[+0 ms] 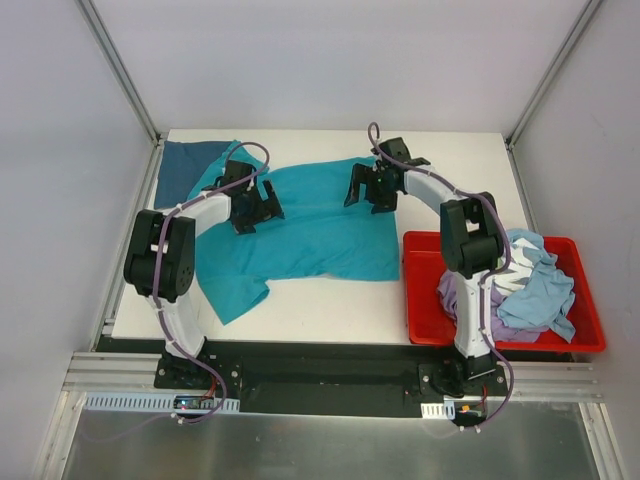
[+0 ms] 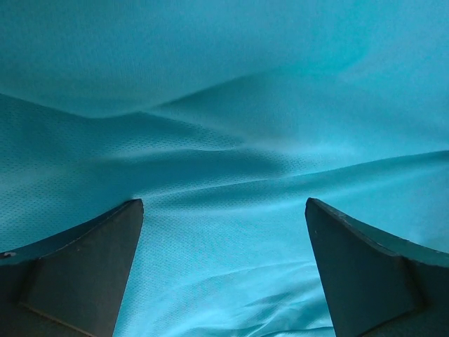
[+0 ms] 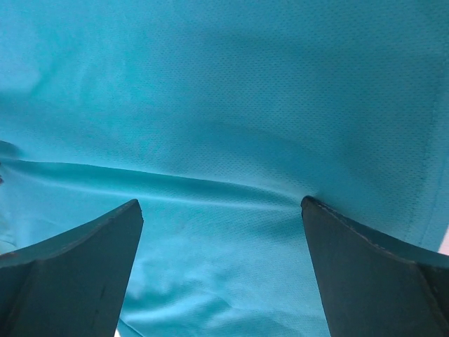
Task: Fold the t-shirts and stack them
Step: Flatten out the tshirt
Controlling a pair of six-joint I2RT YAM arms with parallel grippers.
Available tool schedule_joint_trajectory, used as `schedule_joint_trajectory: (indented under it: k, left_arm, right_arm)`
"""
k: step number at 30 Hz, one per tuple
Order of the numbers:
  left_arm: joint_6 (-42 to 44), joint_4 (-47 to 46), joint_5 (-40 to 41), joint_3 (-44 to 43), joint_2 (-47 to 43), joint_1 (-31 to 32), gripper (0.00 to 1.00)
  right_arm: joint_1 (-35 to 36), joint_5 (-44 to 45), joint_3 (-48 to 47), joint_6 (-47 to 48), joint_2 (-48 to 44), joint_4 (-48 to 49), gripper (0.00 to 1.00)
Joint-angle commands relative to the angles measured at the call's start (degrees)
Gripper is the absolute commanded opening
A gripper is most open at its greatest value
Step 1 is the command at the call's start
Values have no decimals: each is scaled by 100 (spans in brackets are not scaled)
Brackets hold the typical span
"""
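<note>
Your rig, itemised.
- Your left arm point(image 1: 205, 212): white shell links, bulky black joint housings, a lilac cable point(image 1: 158, 305) strung along the outside.
- Your right arm point(image 1: 430, 186): same white-and-black finish, with its own lilac lead point(image 1: 497, 290).
- Left base point(image 1: 185, 372), at seven o'clock in the overhead view: black.
- Right base point(image 1: 465, 380), at five o'clock: black.
- Left gripper point(image 2: 224, 203) and right gripper point(image 3: 221, 203): black bodies; fingers point(image 2: 77, 274) dark, matte, wedge-shaped.
</note>
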State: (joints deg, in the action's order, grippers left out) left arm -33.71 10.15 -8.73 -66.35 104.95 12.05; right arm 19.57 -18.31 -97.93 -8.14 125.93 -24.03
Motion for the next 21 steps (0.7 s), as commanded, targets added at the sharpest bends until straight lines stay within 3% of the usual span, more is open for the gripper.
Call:
schedule_joint_trajectory:
  k: [1,6,12,16,21]
  left_arm:
    - [172,233,126,-274,-70,25,99]
    - [190,408,319,261,-1202,227,99]
    - [-415,1223,609,1946,-3091,324,99]
    - [-1206,2339,1092,2889,-4225,324,99]
    - [-2251,3360,1733,3602,-5273,324,96]
  right_arm:
    - [29,546,-131,401,-199,-559,98]
    - [511,1345,888,664,-1357,-383,96]
    - [1091,2568,2346,411,-2887,11,96]
    - [1216,2525,3436,270,-3749,451,96]
    - [1233,2455,4070,234,-4462,698,96]
